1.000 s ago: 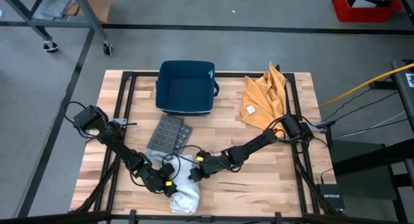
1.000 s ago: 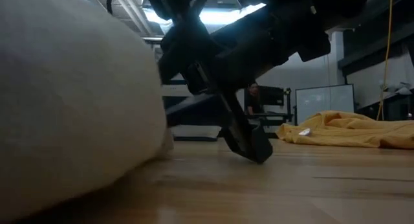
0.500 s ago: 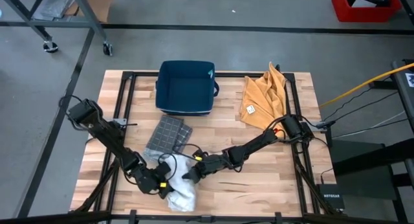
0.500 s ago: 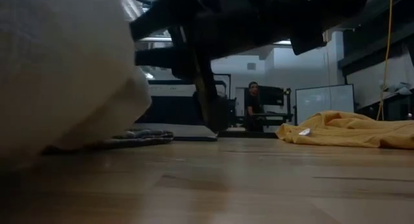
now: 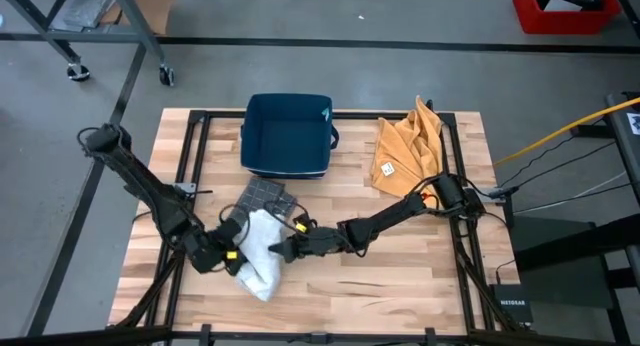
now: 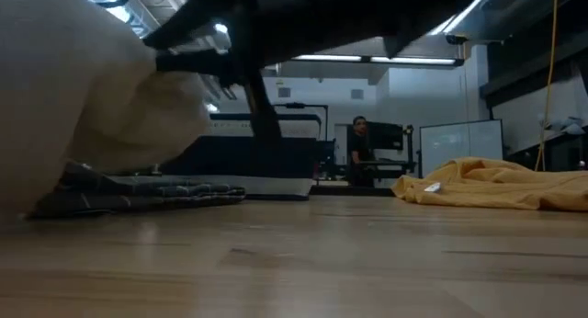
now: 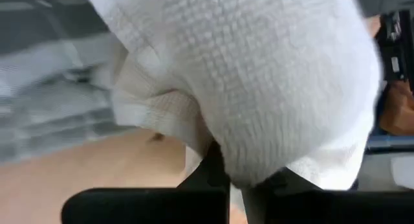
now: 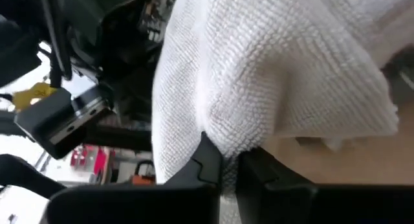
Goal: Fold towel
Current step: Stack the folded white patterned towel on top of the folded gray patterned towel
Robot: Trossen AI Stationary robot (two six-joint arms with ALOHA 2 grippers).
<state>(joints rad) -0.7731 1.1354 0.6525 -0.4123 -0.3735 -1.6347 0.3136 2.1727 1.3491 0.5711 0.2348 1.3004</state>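
Towel (image 5: 258,254) hangs bunched between my left fingers (image 7: 217,169) and right fingers (image 8: 206,160), both pinched tight on it. No fold made yet; spreading it on the tabletop (image 5: 400,286) comes first, I judge.

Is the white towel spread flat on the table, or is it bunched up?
Bunched up: the white towel is a crumpled heap pinched between the left gripper and right gripper.

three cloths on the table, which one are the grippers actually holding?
The white towel, pinched by both the left gripper and right gripper. The grey checked cloth lies flat beside it; the mustard cloth sits untouched, far right.
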